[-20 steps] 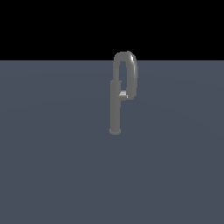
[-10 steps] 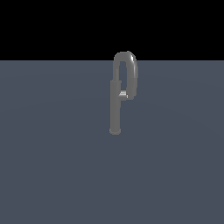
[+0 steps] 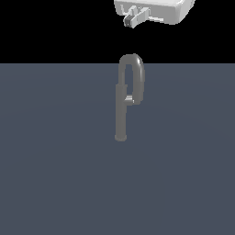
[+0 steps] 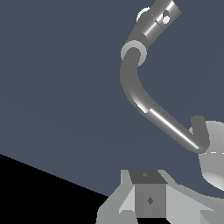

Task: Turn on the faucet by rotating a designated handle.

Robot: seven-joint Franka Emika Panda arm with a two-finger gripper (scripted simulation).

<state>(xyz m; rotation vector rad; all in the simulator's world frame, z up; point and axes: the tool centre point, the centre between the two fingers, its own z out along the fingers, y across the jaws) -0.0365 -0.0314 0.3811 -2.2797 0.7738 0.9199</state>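
The faucet [image 3: 121,114] is a thin grey upright pipe on a small round foot, standing mid-scene in the exterior view. Its spout [image 3: 137,78] is the inverted-U loop at the top, hooking down on the exterior view's right; the handle looks to be the short stub on the pipe's side. My gripper [image 3: 135,17] hangs well above the loop, apart from it; its fingers look shut with nothing between them. In the wrist view the spout [image 4: 144,100] curves away from the straight pipe [image 4: 157,17] towards a grey end [image 4: 214,153]. My gripper [image 4: 148,199] shows at the picture's edge, short of the loop.
A flat dark blue-grey floor [image 3: 55,174] spreads all around the faucet's foot. The white hand body [image 3: 156,9] fills the top edge of the exterior view.
My gripper has come into the exterior view from the top; it did not show in either earlier frame. The faucet and its loop have not moved.
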